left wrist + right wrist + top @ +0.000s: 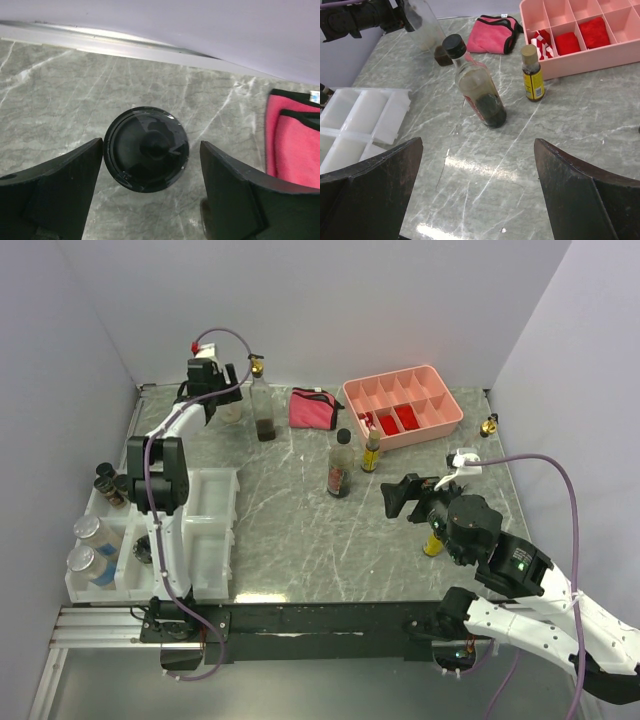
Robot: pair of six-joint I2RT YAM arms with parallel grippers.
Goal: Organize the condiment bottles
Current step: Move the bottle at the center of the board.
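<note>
We saw the grey desk (290,540) bearing a white divided bin (215,522) at its left edge. Our right tool (477,143) hung spread wide, facing a black-capped bottle (480,92) of dark liquid mid-desk. Our left tool (151,152) stood spread astride a black-lidded jar (131,167) near the far wall.

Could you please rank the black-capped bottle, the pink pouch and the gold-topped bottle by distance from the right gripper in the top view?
1. Black-capped bottle, mid-table, left of the right gripper.
2. Pink pouch, farther back.
3. Gold-topped bottle, back left.
</note>
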